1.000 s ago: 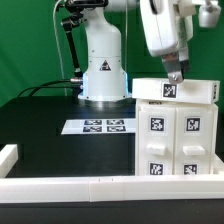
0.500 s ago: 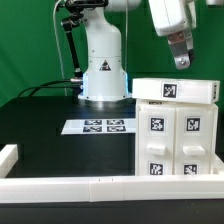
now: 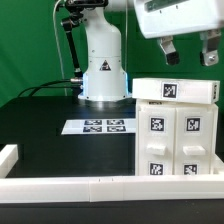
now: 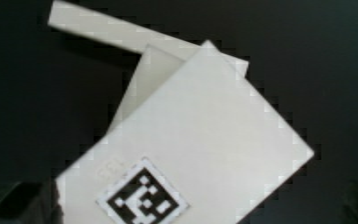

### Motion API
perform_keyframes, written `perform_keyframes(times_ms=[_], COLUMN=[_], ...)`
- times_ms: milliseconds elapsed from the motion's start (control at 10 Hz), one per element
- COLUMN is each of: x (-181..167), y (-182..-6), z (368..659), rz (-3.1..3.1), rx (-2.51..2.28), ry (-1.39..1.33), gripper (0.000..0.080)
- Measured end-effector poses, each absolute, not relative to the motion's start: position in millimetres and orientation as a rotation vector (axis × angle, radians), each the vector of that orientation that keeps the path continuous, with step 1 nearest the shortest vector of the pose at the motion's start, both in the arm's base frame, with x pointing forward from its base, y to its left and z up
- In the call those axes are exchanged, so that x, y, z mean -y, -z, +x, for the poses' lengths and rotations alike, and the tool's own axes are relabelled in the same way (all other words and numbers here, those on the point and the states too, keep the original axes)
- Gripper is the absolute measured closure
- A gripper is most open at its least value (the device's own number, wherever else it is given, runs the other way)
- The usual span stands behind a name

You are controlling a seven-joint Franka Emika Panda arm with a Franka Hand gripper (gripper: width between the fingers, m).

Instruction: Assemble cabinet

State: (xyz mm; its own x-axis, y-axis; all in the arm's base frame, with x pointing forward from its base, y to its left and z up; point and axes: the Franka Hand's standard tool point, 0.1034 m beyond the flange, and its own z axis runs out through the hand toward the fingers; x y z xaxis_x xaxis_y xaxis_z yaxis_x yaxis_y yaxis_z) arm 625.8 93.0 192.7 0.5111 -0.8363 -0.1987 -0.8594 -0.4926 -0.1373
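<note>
The cabinet (image 3: 178,132) is a white box with square black-and-white tags, standing at the exterior view's right against the front rail. A flat white top panel (image 3: 175,90) with a tag lies on it. My gripper (image 3: 189,52) hangs well above the cabinet, open and empty, with its two fingers spread wide apart. In the wrist view the cabinet's white top (image 4: 185,130) with one tag (image 4: 146,195) takes up the middle and bottom of the picture, seen from above. A dark finger (image 4: 16,208) shows at the picture's edge, clear of the white surface.
The marker board (image 3: 105,126) lies flat on the black table in front of the robot's white base (image 3: 103,65). A long low white rail (image 3: 80,185) runs along the table's near edge, with a short upturned end (image 3: 8,155) at the exterior view's left.
My gripper has risen from the cabinet's top panel, turned about its axis, and now shows its fingers spread open. The cabinet has not moved.
</note>
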Motion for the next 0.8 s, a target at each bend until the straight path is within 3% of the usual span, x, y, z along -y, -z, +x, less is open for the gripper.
perform_keyframes(times_ms=[600,800], x=[-91.0,-93.8], y=[-191.9,-190.3], z=[626.4,623.7], rz=[-2.768,-2.965], rx=[-0.884,-0.358], ry=[-0.082,-0.019], gripper=[0.0003,0.0003])
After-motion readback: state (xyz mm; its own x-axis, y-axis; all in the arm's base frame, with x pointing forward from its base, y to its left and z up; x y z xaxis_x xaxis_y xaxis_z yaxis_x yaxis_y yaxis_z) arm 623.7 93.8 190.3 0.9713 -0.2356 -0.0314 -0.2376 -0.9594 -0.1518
